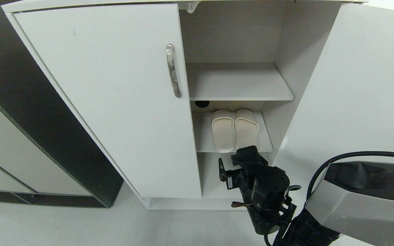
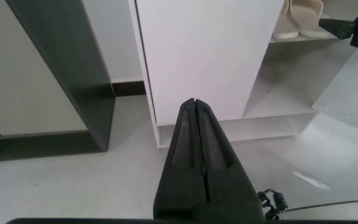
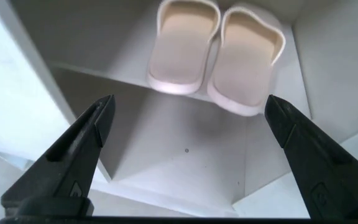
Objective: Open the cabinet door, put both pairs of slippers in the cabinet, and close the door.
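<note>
- You have the cabinet with its right door swung wide open and its left door flat shut.
- The left door carries an upright metal handle at its inner edge.
- One pair of cream slippers lies on the middle shelf of the open half. The two sit side by side, touching along their inner edges, soles down.
- The ends of the slippers nearest you reach the shelf's front edge.
- The upper shelf and the bottom shelf show bare white board.
- Your right gripper hangs just in front of the middle shelf's front edge, a little below the slippers. Its jaws stand spread wide with nothing between them.
- The right wrist view shows the slippers beyond the fingertips, apart from both fingers.
- Your left gripper hangs low over the pale floor, out in front of the shut left door. Its jaws are pressed together along their whole length and grip nothing.
- A dark-sided cabinet stands to the white cabinet's left, with a gap between them.
</note>
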Robot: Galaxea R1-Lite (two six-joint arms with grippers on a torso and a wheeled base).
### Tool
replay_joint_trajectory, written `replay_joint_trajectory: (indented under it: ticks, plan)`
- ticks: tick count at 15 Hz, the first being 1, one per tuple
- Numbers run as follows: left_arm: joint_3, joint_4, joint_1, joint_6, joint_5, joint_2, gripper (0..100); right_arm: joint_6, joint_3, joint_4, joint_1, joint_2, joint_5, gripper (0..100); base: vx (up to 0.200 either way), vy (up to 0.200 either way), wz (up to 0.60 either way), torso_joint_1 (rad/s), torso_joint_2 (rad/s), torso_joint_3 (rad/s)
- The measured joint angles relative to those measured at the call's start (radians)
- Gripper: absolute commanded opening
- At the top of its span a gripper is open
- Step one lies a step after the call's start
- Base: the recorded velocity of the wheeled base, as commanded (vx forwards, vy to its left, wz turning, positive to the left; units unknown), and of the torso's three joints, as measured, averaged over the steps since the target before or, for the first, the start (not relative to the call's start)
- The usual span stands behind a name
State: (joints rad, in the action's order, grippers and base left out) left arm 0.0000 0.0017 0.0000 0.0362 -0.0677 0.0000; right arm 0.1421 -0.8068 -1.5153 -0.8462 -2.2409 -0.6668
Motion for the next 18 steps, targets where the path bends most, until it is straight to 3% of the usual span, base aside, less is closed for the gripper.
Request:
replay_joint_trajectory:
  ticks: [13, 18]
  plan:
    - [0.000, 0.000, 0.000, 0.002, 0.000, 0.000, 0, -0.007, 0.034, 0.002, -0.007, -0.010, 0.039, 100, 0.000, 0.000, 0.00, 0.002, 0.00, 0.196]
    - [0.000, 0.000, 0.000, 0.002, 0.000, 0.000, 0, -0.012, 0.053, -0.005, -0.007, -0.011, 0.054, 100, 0.000, 0.000, 0.00, 0.002, 0.00, 0.018]
